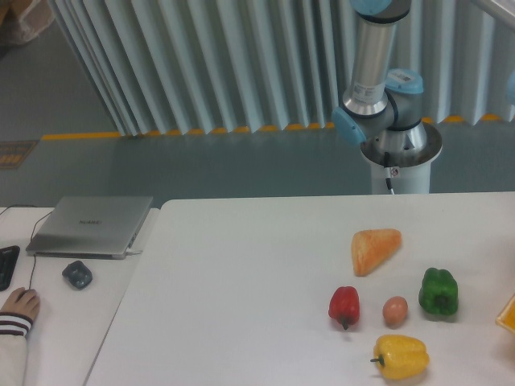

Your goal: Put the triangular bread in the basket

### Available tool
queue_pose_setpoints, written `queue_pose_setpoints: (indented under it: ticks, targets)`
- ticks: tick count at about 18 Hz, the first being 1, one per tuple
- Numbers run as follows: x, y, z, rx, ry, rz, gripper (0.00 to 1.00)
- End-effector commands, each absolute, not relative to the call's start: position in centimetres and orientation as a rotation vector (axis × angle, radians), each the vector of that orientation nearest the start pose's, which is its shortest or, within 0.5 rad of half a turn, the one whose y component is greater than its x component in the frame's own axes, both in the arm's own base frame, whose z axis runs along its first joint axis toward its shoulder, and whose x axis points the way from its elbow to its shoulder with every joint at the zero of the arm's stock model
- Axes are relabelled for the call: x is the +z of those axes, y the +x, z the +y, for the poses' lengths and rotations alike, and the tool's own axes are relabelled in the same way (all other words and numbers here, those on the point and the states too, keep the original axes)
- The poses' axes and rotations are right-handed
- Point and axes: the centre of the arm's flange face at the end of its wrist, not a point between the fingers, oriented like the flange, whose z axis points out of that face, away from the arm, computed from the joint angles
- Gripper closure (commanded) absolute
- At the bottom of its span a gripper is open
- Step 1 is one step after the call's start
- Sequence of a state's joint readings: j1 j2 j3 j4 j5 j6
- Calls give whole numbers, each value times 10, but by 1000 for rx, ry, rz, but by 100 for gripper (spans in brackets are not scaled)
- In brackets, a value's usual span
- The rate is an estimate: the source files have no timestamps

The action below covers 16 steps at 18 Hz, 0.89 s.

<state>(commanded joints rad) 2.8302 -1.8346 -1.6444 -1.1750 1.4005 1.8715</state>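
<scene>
The triangular bread (373, 249) is a glossy golden-orange wedge lying flat on the white table (241, 281), right of centre. An orange-yellow edge (508, 315) shows at the right border of the frame; it may be the basket, but I cannot tell. The gripper is out of view. The arm's base, lower joints (378, 104) and part of its forearm show behind the table's far edge, rising out of the top of the frame.
A red pepper (344, 305), a small brown egg-shaped item (395, 310), a green pepper (438, 293) and a yellow pepper (401, 357) lie in front of the bread. On the left desk are a laptop (90, 225), a mouse (77, 274) and a person's hand (18, 305).
</scene>
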Motion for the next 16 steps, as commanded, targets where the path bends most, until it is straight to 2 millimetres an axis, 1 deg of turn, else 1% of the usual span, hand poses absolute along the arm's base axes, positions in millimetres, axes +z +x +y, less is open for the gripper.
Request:
queue_pose_setpoints:
  ticks: [1, 3, 4, 5, 6, 7, 9, 10, 12, 13, 14, 15, 16]
  targets:
    - [345, -509, 327, 67, -2836, 895, 0]
    - [345, -503, 335, 73, -2846, 934, 0]
    - [346, -499, 341, 79, -2854, 956, 0]
    - [347, -489, 352, 78, -2858, 974, 0]
    - [346, -484, 358, 72, -2863, 952, 0]
    - [347, -475, 371, 77, -2890, 839, 0]
    - [355, -464, 395, 90, -2918, 702, 0]
    - [360, -460, 401, 100, -2917, 686, 0]
    - [370, -451, 403, 113, -2913, 686, 0]
    - [377, -438, 406, 126, -2914, 707, 0]
    - [368, -414, 414, 100, -2926, 756, 0]
    - [355, -391, 423, 68, -2950, 779, 0]
    - [357, -382, 428, 65, -2961, 753, 0]
